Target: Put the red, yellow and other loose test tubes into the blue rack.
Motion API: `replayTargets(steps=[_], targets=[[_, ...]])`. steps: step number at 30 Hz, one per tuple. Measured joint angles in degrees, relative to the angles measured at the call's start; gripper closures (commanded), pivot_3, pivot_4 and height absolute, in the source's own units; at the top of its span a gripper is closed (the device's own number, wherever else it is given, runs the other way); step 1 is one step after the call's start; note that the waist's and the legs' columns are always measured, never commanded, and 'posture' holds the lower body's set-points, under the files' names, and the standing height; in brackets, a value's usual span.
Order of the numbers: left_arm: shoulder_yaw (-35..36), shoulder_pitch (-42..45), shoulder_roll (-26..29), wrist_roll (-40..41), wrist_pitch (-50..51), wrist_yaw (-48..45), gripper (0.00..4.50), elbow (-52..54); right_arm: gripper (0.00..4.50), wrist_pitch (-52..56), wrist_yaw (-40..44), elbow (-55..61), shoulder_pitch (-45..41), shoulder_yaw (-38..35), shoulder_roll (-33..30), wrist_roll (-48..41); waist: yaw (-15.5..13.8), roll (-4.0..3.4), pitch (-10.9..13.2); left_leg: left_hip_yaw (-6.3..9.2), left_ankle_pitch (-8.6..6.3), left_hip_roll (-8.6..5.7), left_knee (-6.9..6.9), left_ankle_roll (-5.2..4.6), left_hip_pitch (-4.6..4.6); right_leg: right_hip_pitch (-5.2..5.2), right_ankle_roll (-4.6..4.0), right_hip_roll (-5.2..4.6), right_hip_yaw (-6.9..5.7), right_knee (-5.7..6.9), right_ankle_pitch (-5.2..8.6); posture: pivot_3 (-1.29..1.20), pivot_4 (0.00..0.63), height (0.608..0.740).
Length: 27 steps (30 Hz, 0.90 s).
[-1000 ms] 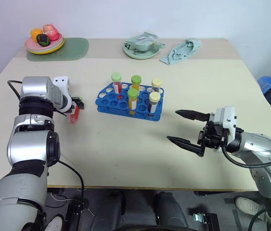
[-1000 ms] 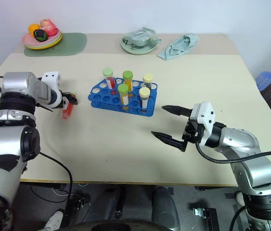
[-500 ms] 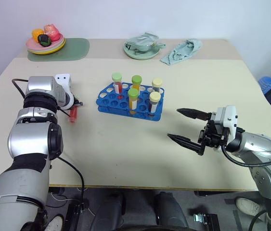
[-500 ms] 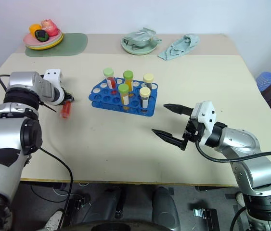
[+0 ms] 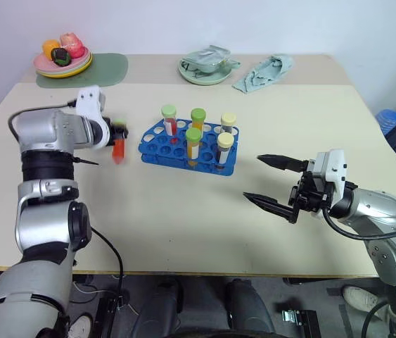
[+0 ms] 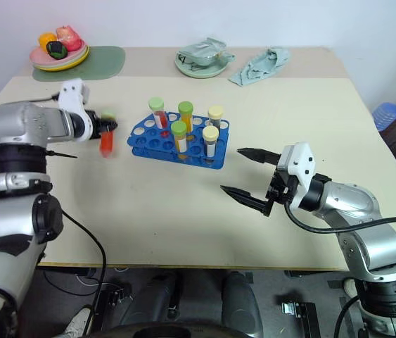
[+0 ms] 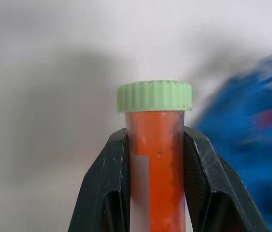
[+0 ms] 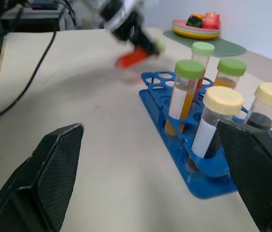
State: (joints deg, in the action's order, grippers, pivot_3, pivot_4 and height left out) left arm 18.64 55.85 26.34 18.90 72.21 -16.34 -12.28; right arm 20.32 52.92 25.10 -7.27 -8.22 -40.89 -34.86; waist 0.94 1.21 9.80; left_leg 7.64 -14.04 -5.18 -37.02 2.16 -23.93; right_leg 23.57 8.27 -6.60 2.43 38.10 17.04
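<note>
While the left gripper (image 7: 156, 159) hangs above the table (image 5: 183, 211) with its two black fingers (image 7: 107, 183) pinching a red test tube (image 5: 119, 146), the tube sits between them with its green cap (image 7: 154, 95) standing clear past the fingertips. From that claw, the blue rack (image 5: 157, 145) lies just to the side, near but apart, with bare tabletop between them. Five capped tubes stand upright in the rack: a red one with a green cap (image 5: 169, 118) at the end nearest the left claw, two yellow-orange ones with green caps (image 5: 198, 118) next along, and two dark ones with cream caps (image 5: 226, 144) at the end farthest from it. The right gripper (image 5: 273, 183) hovers over the near part of the table with its fingers spread wide and nothing between them; the rack is ahead of it and off toward the left claw, well apart. Beyond the left claw, at the far edge of the table, a plate of fruit (image 5: 62, 62) rests on a green mat (image 5: 106, 70). Farther along that edge, a pale green dish (image 5: 205, 70) holds a crumpled cloth, and a second cloth (image 5: 264, 74) lies beside it.
</note>
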Motion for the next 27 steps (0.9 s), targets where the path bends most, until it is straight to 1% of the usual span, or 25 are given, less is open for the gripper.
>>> replayTargets(steps=[3, 4, 5, 7, 10, 12, 14, 17, 19, 21, 24, 27], targets=[[5.3, -5.6, -4.1, 5.2, -0.2, 0.1, 3.68, 14.8, 0.0, 0.7, 0.4, 0.0, -0.1, -0.4, -0.7, -0.3, -0.2, -0.01, 0.0, 0.0, 0.0, 0.0, -0.04, 0.0, 0.04, -0.05, -0.01, 0.01, -0.01, 0.01, 0.0, 0.0, 0.15, 0.74], [6.0, -6.9, -4.9, 6.7, -0.5, -0.4, 3.68, 17.2, 0.0, 0.9, 0.4, 0.0, -0.1, -0.6, -0.8, -0.4, -0.2, -0.01, 0.0, 0.0, 0.0, 0.0, -0.06, 0.0, 0.05, -0.07, -0.01, 0.02, -0.02, 0.01, -0.01, 0.0, 0.15, 0.74], [7.0, -8.6, -6.5, 8.1, -3.2, -1.2, 3.68, 19.8, 0.0, 1.2, 0.5, 0.0, -0.3, -0.7, -0.8, -0.5, -0.3, -0.01, 0.0, 0.0, 0.0, 0.0, -0.06, 0.0, 0.07, -0.09, -0.01, 0.01, -0.02, -0.01, -0.01, 0.0, 0.15, 0.74], [6.7, -11.6, -8.8, 8.4, -10.8, -2.0, 3.68, 23.2, 0.0, 1.6, 0.8, -0.1, -0.8, -0.9, -0.9, -0.8, -0.4, 0.0, 0.0, -0.01, 0.0, 0.0, -0.07, 0.0, 0.07, -0.13, -0.02, 0.01, -0.02, -0.05, -0.01, 0.0, 0.15, 0.74], [3.8, -15.9, -11.1, 6.1, -23.0, -2.1, 3.68, 25.5, 0.0, 1.9, 1.4, -0.3, -1.1, -1.2, -1.3, -1.1, -0.5, 0.0, 0.0, -0.01, 0.0, -0.01, -0.06, -0.01, 0.12, -0.19, -0.02, 0.0, -0.02, -0.09, -0.01, 0.0, 0.15, 0.74], [1.0, -20.4, -14.5, 3.8, -34.6, -2.6, 3.68, 27.1, 0.0, 2.2, 1.6, -0.5, -1.1, -1.3, -1.5, -1.3, -0.6, 0.0, 0.0, -0.04, -0.01, -0.03, -0.06, -0.02, 0.12, -0.22, -0.02, -0.04, -0.02, -0.12, -0.01, 0.0, 0.15, 0.74], [-2.3, -23.0, -16.0, 2.6, -40.6, -3.4, 3.68, 27.1, 0.0, 2.6, 1.6, -0.5, -1.1, -1.4, -2.0, -1.4, -0.7, 0.0, 0.0, -0.04, -0.02, -0.03, -0.07, -0.03, 0.13, -0.22, -0.03, -0.03, -0.03, -0.12, -0.02, 0.0, 0.15, 0.74], [-7.9, -26.4, -15.7, -2.2, -50.4, -4.8, 3.68, 25.5, 0.0, 3.2, 1.5, -0.5, -1.1, -1.8, -2.5, -1.6, -0.8, 0.0, 0.0, -0.09, -0.04, -0.03, -0.06, -0.06, 0.15, -0.23, -0.03, -0.03, -0.01, -0.12, -0.02, 0.0, 0.15, 0.74], [-10.4, -27.3, -15.8, -4.6, -56.3, -5.2, 3.68, 22.9, 0.0, 3.5, 1.4, -0.4, -1.1, -2.0, -2.7, -2.0, -1.1, 0.0, 0.0, -0.09, -0.05, -0.03, -0.06, -0.08, 0.16, -0.24, -0.03, -0.02, -0.02, -0.13, -0.02, 0.0, 0.15, 0.74], [-12.4, -28.3, -16.0, -6.8, -63.6, -6.1, 3.68, 18.9, 0.0, 3.9, 1.0, -0.2, -0.9, -2.3, -2.8, -2.2, -1.3, -0.04, 0.0, -0.11, -0.07, -0.03, -0.05, -0.12, 0.19, -0.25, -0.03, -0.03, -0.01, -0.14, -0.02, 0.0, 0.15, 0.74], [-14.5, -29.6, -16.6, -8.6, -71.3, -7.2, 3.68, 13.2, 0.0, 4.4, 0.3, 0.2, -0.3, -2.8, -2.8, -2.4, -1.7, -0.03, 0.0, -0.12, -0.08, -0.03, -0.07, -0.15, 0.19, -0.28, -0.03, -0.04, -0.01, -0.17, -0.02, 0.0, 0.15, 0.74], [-15.2, -29.9, -17.3, -9.5, -79.6, -7.5, 3.68, 6.8, 0.0, 4.9, -0.4, 0.6, 0.6, -4.0, -2.8, -2.6, -1.7, -0.03, 0.0, -0.12, -0.11, -0.05, -0.09, -0.2, 0.19, -0.29, -0.02, -0.06, -0.01, -0.18, -0.02, 0.0, 0.15, 0.74]])
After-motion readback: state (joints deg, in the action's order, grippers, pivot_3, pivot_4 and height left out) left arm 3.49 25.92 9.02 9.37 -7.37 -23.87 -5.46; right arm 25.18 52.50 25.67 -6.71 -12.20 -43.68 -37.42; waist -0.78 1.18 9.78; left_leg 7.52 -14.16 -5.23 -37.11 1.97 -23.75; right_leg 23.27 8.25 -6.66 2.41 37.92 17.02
